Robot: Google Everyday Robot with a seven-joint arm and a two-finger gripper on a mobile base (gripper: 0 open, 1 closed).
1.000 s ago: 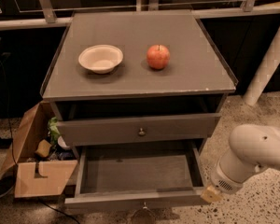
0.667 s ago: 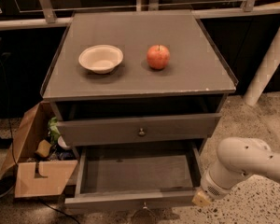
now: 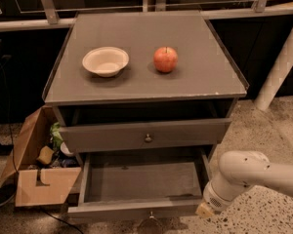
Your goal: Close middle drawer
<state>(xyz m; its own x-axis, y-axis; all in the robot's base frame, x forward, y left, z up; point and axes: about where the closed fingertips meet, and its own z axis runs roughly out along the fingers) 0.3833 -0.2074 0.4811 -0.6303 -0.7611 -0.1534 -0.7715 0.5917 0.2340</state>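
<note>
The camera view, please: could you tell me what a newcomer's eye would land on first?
The middle drawer stands pulled far out, low in the view, its grey inside bare. The robot's white arm reaches in from the view's right, its claw at the drawer's front right corner. On the cabinet top sit a pale bowl and a red apple, side by side.

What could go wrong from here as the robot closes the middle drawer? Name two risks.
1. The hand sits by the right front corner of the wide-open middle drawer, away from its centre knob; an off-centre push might skew and jam it.
2. The upper drawer stands shut just above; the arm could knock it while pushing inward.
</note>
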